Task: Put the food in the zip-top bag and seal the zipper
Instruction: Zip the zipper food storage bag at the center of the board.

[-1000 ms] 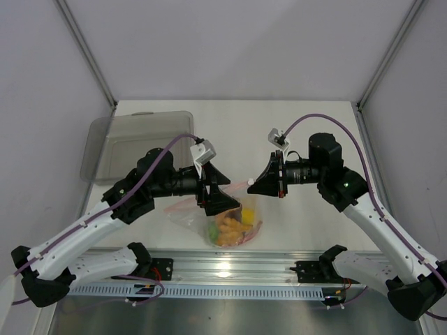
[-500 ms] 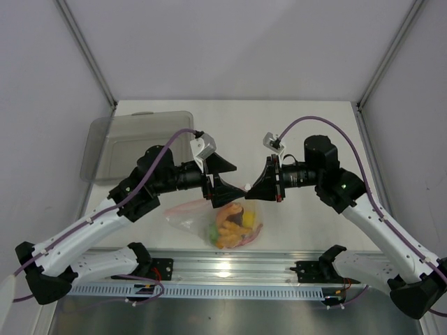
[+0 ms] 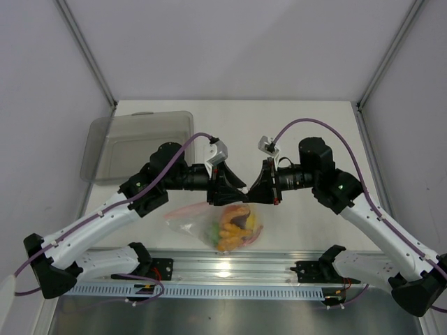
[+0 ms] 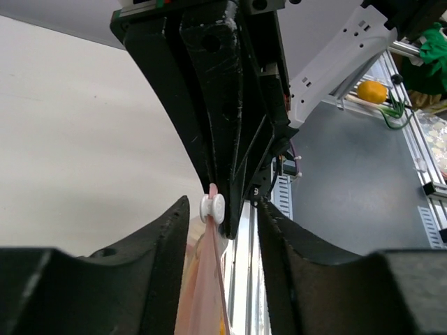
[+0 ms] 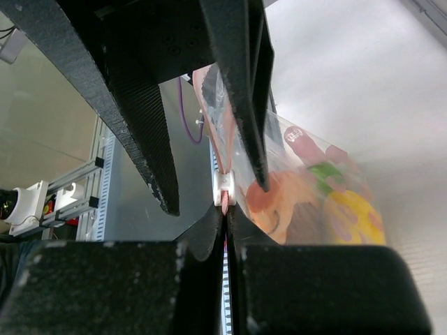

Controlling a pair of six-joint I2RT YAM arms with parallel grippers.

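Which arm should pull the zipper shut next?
Probably left: the left pincer straddles the white slider, ready to drag it. The right pincer is shut on the pink strip, steadying the bag.

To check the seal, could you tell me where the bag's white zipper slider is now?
In the left wrist view, the white slider sits atop the pink zipper, between the left gripper's fingers and against the right gripper's tips.

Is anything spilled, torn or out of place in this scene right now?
Nothing stands out. The food sits inside the zip-top bag, which hangs by its zipper between both grippers. The right gripper has shut jaws on the zipper; the left gripper has open jaws around the white slider. No loose pieces show on the table.
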